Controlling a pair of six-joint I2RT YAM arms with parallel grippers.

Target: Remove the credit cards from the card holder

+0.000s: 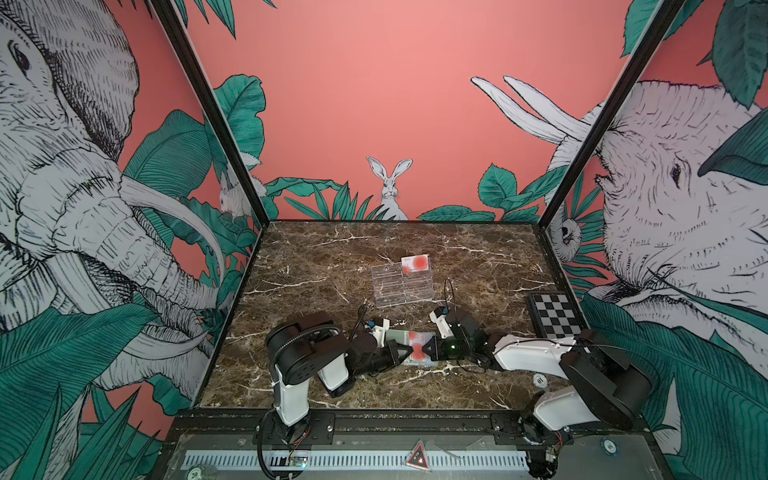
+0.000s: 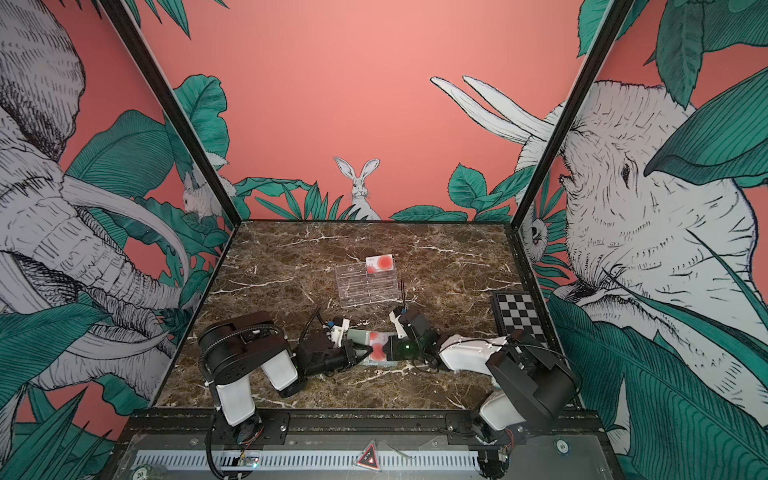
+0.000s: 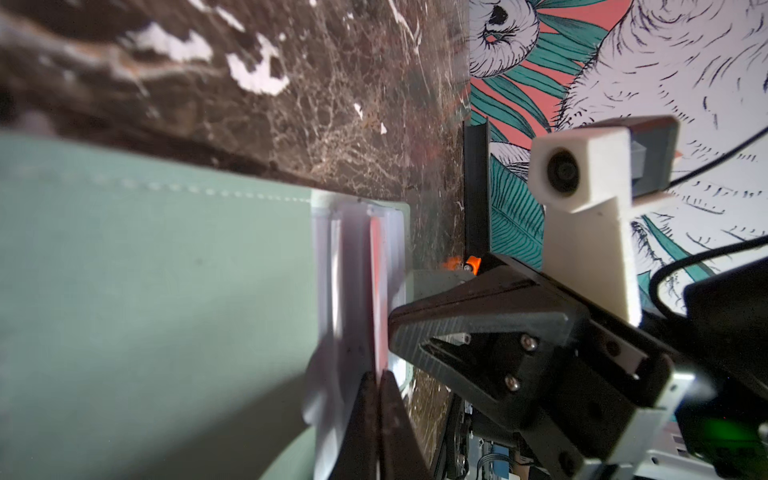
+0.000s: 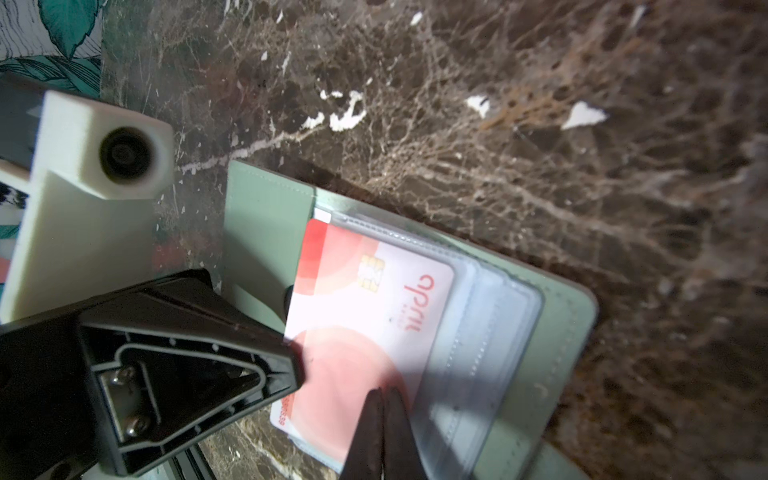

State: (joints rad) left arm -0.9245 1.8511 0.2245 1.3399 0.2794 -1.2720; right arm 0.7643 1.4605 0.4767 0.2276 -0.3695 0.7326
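Note:
The sage-green card holder lies open on the marble near the front, between both grippers. A white credit card with red-orange circles sticks halfway out of its clear sleeves. My left gripper is shut on the card's edge, which runs between its fingers. My right gripper is shut with its tips down on the card where it meets the sleeve. Nothing shows between the right fingers. A second credit card leans at the back of the acrylic stand.
A clear acrylic tiered stand stands just behind the grippers. A black-and-white checkered board lies by the right wall. A poker chip sits on the marble under the right arm.

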